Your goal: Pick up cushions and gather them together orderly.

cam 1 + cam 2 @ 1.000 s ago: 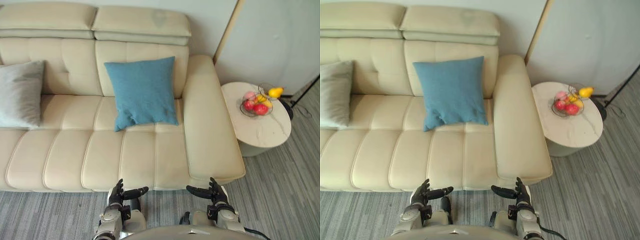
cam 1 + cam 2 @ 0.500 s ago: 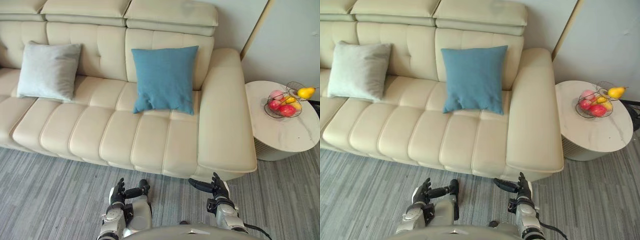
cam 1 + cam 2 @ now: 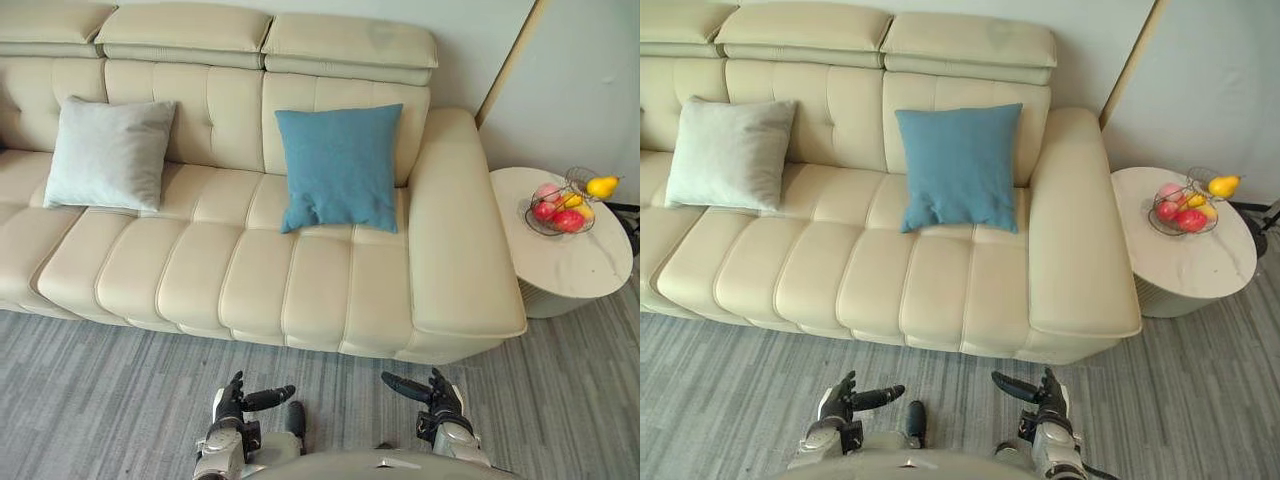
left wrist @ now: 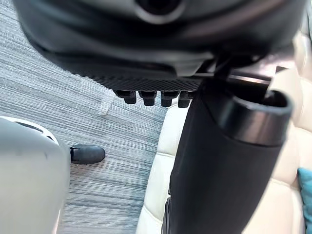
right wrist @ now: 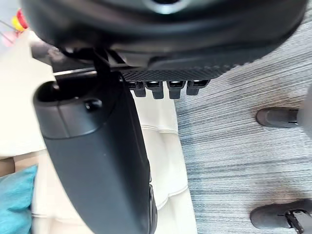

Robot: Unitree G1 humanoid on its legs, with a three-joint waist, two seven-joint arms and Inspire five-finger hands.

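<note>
A blue cushion (image 3: 340, 167) leans upright against the backrest of a cream leather sofa (image 3: 230, 280), near its right armrest. A light grey cushion (image 3: 108, 154) leans against the backrest further left. My left hand (image 3: 238, 402) hangs low over the carpet in front of the sofa, open and holding nothing. My right hand (image 3: 432, 394) is level with it, open too, thumb pointing inward. Both hands are well short of the sofa's front edge. A corner of the blue cushion (image 5: 14, 204) shows in the right wrist view, and the left hand's thumb (image 4: 219, 175) stands out straight in the left wrist view.
A round white side table (image 3: 590, 268) stands right of the sofa, bearing a wire bowl of fruit (image 3: 562, 203). Grey striped carpet (image 3: 90, 400) lies between me and the sofa. A wall and a pale panel rise behind.
The camera has pulled back and shifted, so the sofa sits further off and both cushions show whole. Both hands stay low and open.
</note>
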